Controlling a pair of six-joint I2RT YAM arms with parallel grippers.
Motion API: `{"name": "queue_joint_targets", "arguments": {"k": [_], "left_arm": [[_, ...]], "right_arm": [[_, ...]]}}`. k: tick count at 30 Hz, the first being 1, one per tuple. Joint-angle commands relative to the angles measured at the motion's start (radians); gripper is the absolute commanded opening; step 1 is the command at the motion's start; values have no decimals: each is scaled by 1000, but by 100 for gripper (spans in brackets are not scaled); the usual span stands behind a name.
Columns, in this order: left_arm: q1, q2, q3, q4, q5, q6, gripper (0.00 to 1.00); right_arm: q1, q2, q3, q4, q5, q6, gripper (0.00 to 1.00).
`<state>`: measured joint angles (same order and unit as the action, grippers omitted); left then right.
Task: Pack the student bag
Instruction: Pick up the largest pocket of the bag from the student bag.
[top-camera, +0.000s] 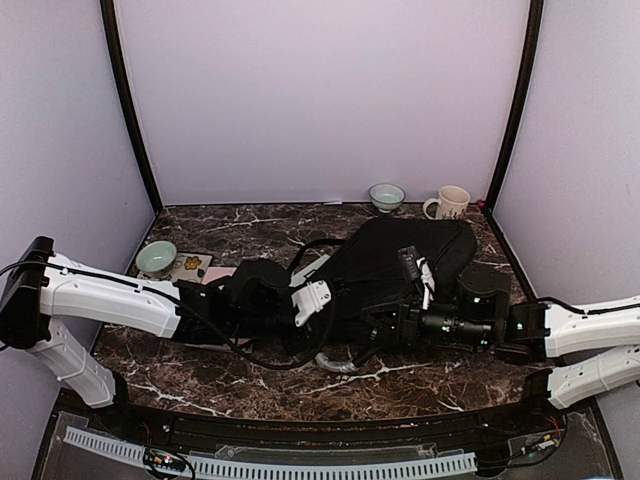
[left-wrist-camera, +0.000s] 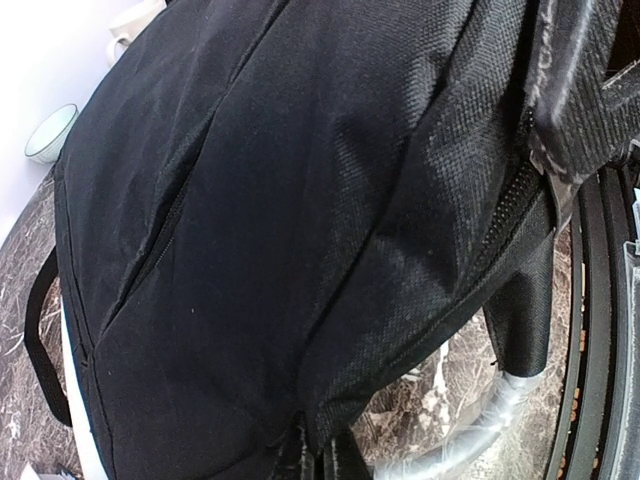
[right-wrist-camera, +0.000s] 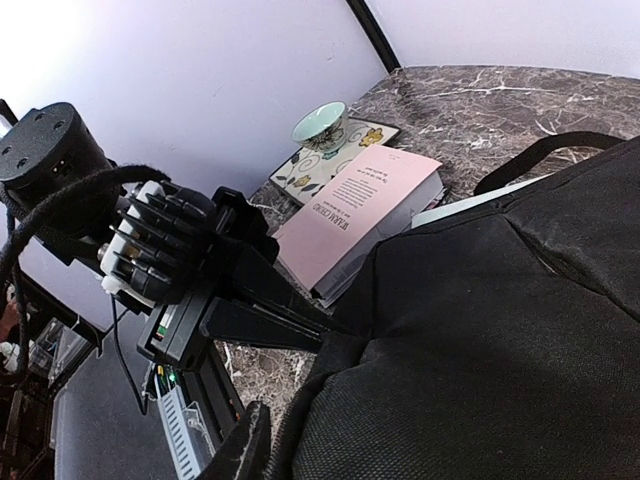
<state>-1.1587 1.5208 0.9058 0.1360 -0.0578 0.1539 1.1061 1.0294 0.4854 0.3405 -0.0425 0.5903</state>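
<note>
Bare table (top-camera: 180, 385) runs along the near edge; walls close off the other sides. The bag (top-camera: 400, 265) lies centre-right, its near-left edge pinched in my left gripper (left-wrist-camera: 320, 462). My right gripper (top-camera: 385, 328) sits at the bag's near edge, and I cannot tell how its jaws stand. The bag partly hides a book (right-wrist-camera: 355, 215) on its left.

1. A dark marble table (top-camera: 250, 225) with white veins, closed in by lilac walls (top-camera: 320, 90) on three sides.
2. A pale green bowl (top-camera: 156, 257) stands upright at the table's 9 o'clock edge.
3. A flowered tile (top-camera: 191, 266) lies under that bowl.
4. A pink book (right-wrist-camera: 355, 215) lies flat, cover up, at the tile's 3 o'clock.
5. A second bowl (top-camera: 387, 196) sits at the table's 12 o'clock edge. A cream mug (top-camera: 450, 203) is at its 3 o'clock, handle toward 9.
6. A clear curved plastic piece (top-camera: 335, 362) lies near the table's 6 o'clock.
</note>
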Motion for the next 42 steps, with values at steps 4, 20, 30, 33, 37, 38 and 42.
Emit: {"name": "queue_joint_targets", "arguments": {"k": [4,20,30,33,37,38,42], "left_arm": [[-14,-45,25,25,22,5,0],[-15,-34,26,16,-20,14,0],[-14,-39,22,11,-15,17,0],[-15,-50,12,16,-28,16,0],[-14,-54,11,17,-19,13,0],[-15,-54,14,17,-11,13,0],[-15,-41,25,16,3,13,0]], "right_arm": [[5,-33,37,71,-81,-80,19],[7,-130,31,29,-38,-65,13],[6,-176,2,38,20,-40,14],[7,-206,-8,33,35,-33,26],[6,-257,-28,35,27,-27,21],[7,-262,-35,42,25,-26,20],[7,-228,-31,62,13,-27,14]]}}
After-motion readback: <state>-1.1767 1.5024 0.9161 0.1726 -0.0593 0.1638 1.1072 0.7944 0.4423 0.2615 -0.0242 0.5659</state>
